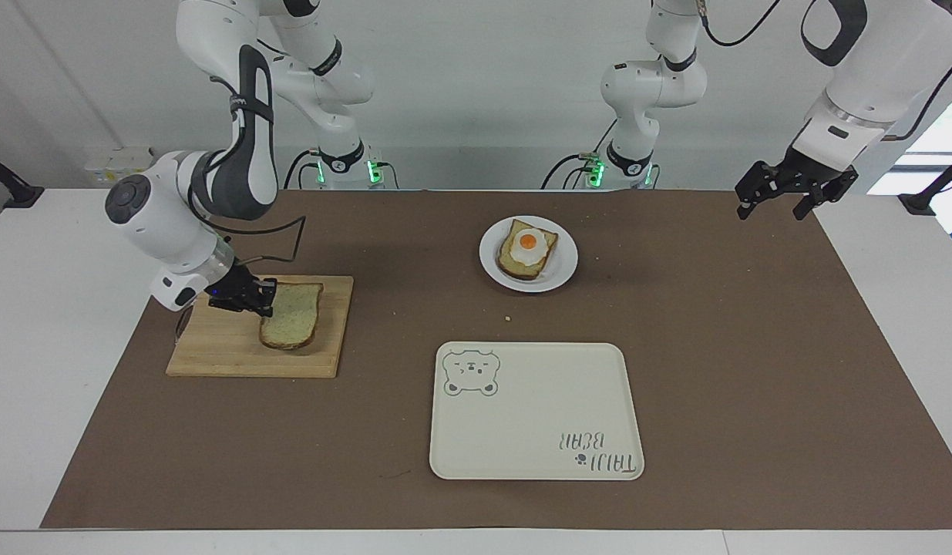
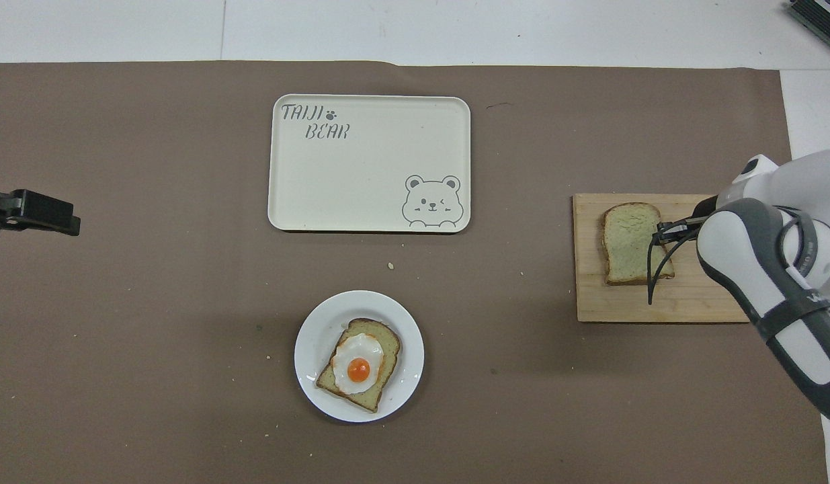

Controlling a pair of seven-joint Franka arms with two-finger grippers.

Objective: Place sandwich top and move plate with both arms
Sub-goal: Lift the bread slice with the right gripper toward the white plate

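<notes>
Your right claw is bent low over the board, clamped on the bread's edge; whether the slice is clear of the wood is hard to say. In the overhead view the plate with egg toast lies at 8 o'clock from it, bare mat between. Your left claw waits open over the mat's side edge.

Right end effector grips sandwich top over board; left end effector waits, open.
</notes>
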